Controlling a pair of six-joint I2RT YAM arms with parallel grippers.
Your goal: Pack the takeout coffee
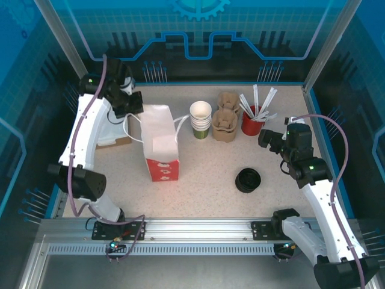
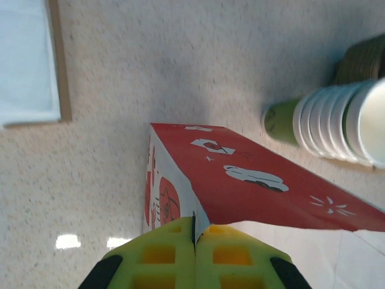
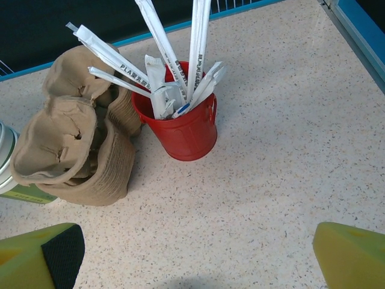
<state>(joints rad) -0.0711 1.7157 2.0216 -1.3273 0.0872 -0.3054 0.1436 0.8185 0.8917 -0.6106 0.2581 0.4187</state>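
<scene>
Pincer on left point(image 2: 194, 241) closed at paper bag point(image 2: 252, 189) rim; right pincer point(image 3: 195, 256) agape facing red bucket point(image 3: 183, 135)

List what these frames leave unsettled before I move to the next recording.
Inside of the paper bag: top view, its own walls hide it.
Whether the shut left gripper pinches the bag: left wrist view, the fingers cover the contact.
Count of black lids: top view, too small.
The cup stack: right wrist view, cut by the left edge.
</scene>
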